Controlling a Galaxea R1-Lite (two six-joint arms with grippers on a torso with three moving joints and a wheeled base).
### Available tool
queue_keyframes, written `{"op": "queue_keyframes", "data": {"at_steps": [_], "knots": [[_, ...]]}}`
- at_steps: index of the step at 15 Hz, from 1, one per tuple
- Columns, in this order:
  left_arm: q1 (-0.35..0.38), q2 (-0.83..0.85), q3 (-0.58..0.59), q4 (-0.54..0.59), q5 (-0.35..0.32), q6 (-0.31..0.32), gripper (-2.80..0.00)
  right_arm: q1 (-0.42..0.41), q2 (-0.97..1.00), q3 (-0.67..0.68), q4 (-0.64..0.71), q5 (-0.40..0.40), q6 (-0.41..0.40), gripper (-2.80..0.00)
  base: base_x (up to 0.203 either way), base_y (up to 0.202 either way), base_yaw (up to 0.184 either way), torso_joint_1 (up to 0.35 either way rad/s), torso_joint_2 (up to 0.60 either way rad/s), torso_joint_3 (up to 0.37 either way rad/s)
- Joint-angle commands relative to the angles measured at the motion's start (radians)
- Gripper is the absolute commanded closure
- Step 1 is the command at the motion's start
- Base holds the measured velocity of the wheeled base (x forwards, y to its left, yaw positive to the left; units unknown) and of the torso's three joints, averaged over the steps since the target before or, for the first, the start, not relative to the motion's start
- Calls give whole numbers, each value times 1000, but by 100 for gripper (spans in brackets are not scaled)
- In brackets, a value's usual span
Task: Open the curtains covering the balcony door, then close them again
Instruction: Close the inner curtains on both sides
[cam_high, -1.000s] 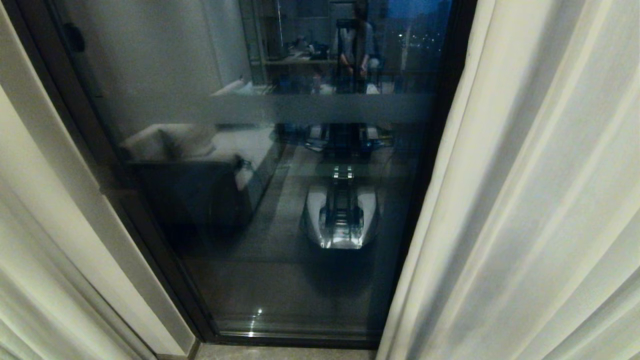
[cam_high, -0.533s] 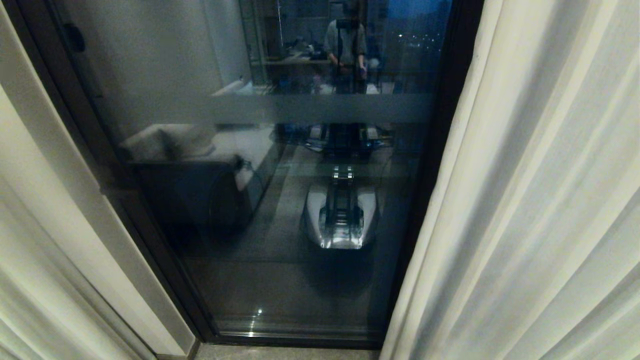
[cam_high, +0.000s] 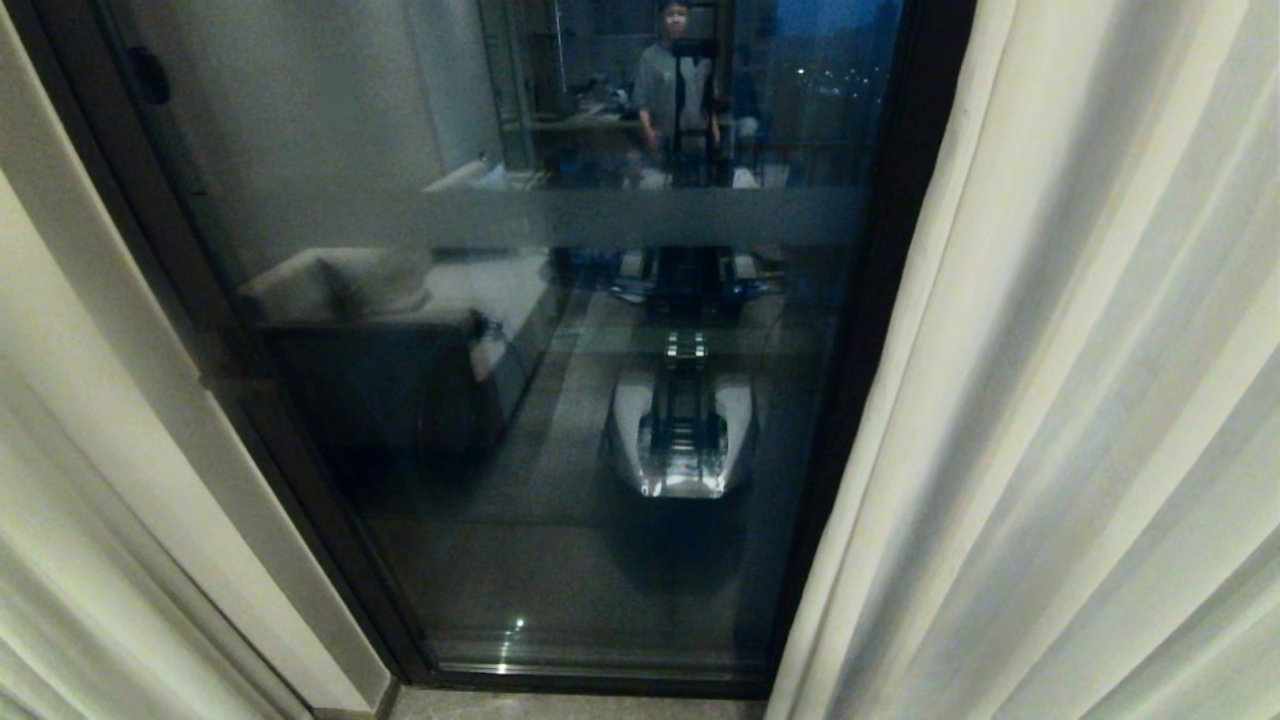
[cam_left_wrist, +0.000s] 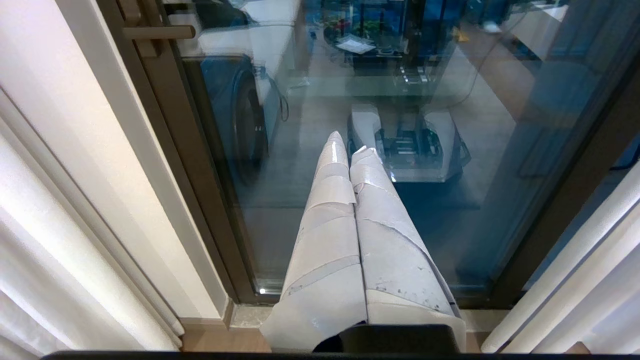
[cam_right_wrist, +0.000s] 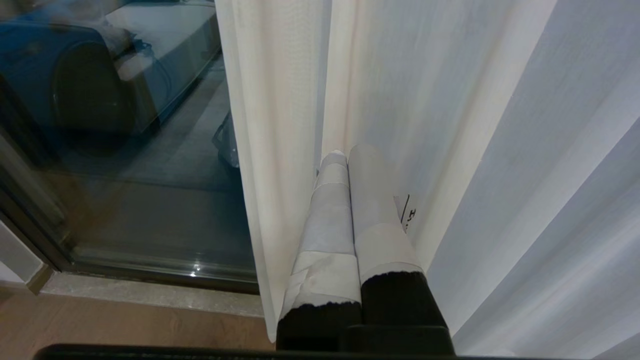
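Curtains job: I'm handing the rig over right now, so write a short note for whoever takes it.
Left tool: shut, empty, pointing at the door glass.
Right tool: shut, tips among the folds of the right curtain; no fabric visibly pinched.
Left curtain is bunched at the left, right curtain at the right; the glass shows between them.
Done, it seems: opening.
Left: drawing both panels back over the door.
A person shows as a reflection in the glass.

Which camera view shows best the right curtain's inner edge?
The right wrist view: the right curtain hangs close, its straight hem clear, the shut right hand pointing at its folds. The head view shows only its pleats along the balcony door; the left wrist view, a corner strip.
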Motion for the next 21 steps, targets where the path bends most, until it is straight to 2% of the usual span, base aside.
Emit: {"op": "queue_keyframes", "data": {"at_steps": [1, 5, 8, 10, 14, 16, 19, 20, 21], "knots": [[0, 0, 0, -1, 0, 0, 0, 0, 2, -1, -1, 0, 2, 0, 0, 0, 0, 0, 0, 0], [0, 0, 0, 0, -2, 6, 0, 0, 1, -1, 0, 0, 3, 0, 0, 0, 0, 0, 0, 0], [0, 0, 0, 0, -6, 59, 0, 0, 0, -1, 0, 0, 3, 0, 0, 0, 0, 0, 0, 0], [0, 0, 0, -11, 0, 51, 0, 0, 2, 0, 0, 0, 3, 0, 0, 0, 0, 0, 0, 0], [0, 0, 0, -172, 0, 51, 0, 0, 1, 0, 0, 0, 3, 0, 0, 0, 0, 0, 0, 0], [0, 0, 0, -210, 3, 54, 0, 0, 1, 0, 0, 0, 3, 0, 0, 0, 0, 0, 0, 0], [0, 0, 0, -173, 75, 48, 0, 0, 1, -1, 0, 0, 3, 0, 0, 0, 0, 0, 0, 0], [0, 0, 0, -129, 106, 22, 0, 0, 1, 0, 0, 0, 3, 0, 0, 0, 0, 0, 0, 0], [0, 0, 0, -121, 105, -22, 0, 0, 1, 0, 0, 0, 3, 0, 0, 0, 0, 0, 0, 0]]}}
